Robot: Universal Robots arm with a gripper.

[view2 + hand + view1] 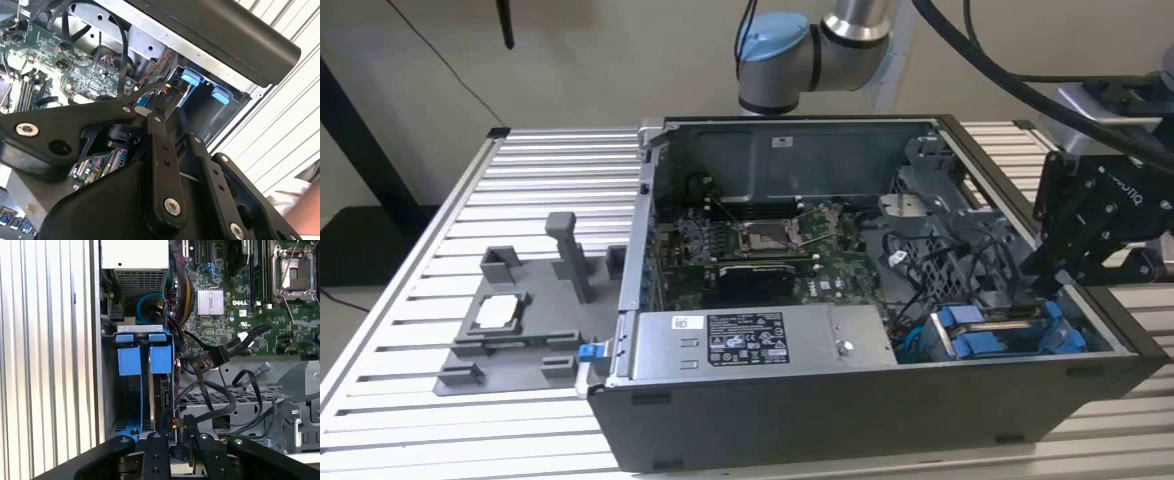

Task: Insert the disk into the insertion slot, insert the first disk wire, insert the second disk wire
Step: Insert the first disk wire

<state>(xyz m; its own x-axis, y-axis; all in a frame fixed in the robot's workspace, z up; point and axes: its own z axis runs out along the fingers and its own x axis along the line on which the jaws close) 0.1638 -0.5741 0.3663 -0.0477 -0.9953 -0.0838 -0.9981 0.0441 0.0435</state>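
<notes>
The insertion slot (1003, 338) is the dark cage with blue rails (130, 361) in the near corner of the black case (854, 420), on the exterior view's right. The disk seems to sit on edge between the rails, showing a thin edge (151, 390). My gripper (1047, 282) hangs just above the cage's far side. In both wrist views its fingers (156, 455) close around a small black plug (177, 440) of a disk wire (220, 395). That wire trails back over the motherboard. The gripper (150, 107) tip is close to the blue rails (192, 79).
A grey fixture tray (507, 345) with upright posts lies on the slatted table, on the exterior view's left, holding a pale flat piece (498, 312). Loose black cables (235, 347) cross beside the cage. The power supply (754, 345) sits next to it. A person's arm (300, 215) shows at one edge.
</notes>
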